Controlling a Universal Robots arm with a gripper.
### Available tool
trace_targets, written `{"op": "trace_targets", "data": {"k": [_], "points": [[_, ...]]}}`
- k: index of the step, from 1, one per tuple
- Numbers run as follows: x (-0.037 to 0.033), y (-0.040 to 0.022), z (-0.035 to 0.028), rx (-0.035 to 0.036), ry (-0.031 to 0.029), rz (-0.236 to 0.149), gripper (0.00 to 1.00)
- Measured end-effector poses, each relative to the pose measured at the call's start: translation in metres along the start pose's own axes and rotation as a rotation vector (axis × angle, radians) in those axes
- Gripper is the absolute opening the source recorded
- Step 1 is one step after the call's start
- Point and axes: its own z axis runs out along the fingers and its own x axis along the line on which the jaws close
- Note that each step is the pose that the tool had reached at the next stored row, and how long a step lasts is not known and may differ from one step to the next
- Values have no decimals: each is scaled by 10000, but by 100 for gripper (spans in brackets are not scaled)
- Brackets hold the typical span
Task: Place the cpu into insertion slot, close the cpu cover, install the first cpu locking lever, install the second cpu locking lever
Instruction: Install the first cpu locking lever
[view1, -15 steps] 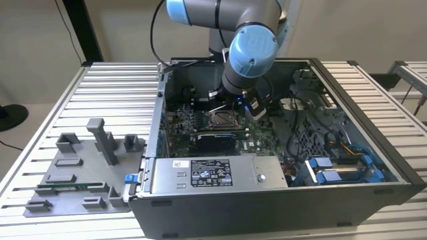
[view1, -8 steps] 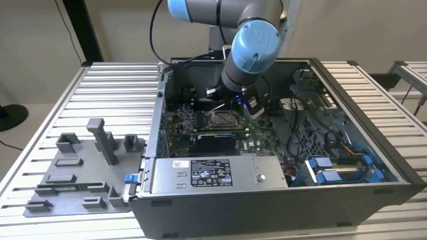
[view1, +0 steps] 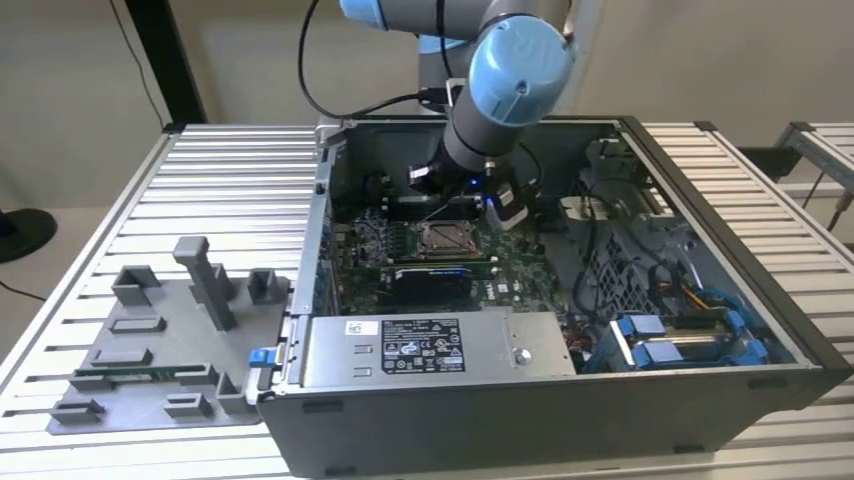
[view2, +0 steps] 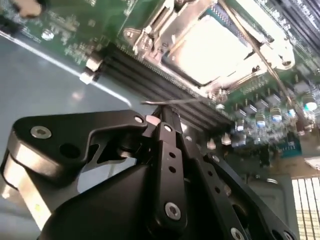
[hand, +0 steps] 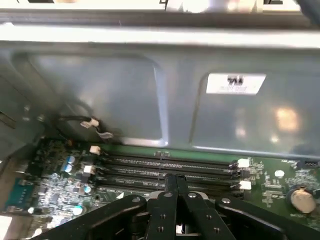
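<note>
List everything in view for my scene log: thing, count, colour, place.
computer case: one, grey, open, on the slatted table
circuit board: one, green, inside the case
cpu: one, silvery, in the insertion slot mid-board
locking lever: one, silvery, thin rod angled across the socket
memory slots: several, black, long, beside the socket
power supply: one, silver, at the case's near wall
fixture tray: one, grey, exterior view's left
arm: one, blue-grey, reaching into the case
gripper: one, black, fingers together, above the memory slots

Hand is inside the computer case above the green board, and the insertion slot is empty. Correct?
Not empty: the second wrist view shows the cpu seated in the insertion slot. The hand is above the green board, as stated.
</note>
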Motion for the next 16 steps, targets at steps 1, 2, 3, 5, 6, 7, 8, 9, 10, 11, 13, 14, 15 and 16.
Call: {"op": "trace_targets", "data": {"k": [1,2,3,5,6,7,8,9,10,11,13,14,15,16], "points": [[2,24,-37,-2,0,-1,0],[5,50,-78,-2,0,-1,0],[7,73,-115,-3,0,-1,0],[11,120,-191,-3,0,-1,0],[14,145,-230,-3,0,-1,0],[14,155,-245,20,3,0,0],[14,155,-245,112,16,15,0],[14,155,-246,280,60,52,0],[15,156,-246,456,99,88,0],[15,159,-244,632,114,108,0],[14,165,-240,996,138,143,0],[14,169,-238,1180,146,158,0],[15,176,-233,1355,151,174,0],[18,181,-230,1550,159,191,0]]}}
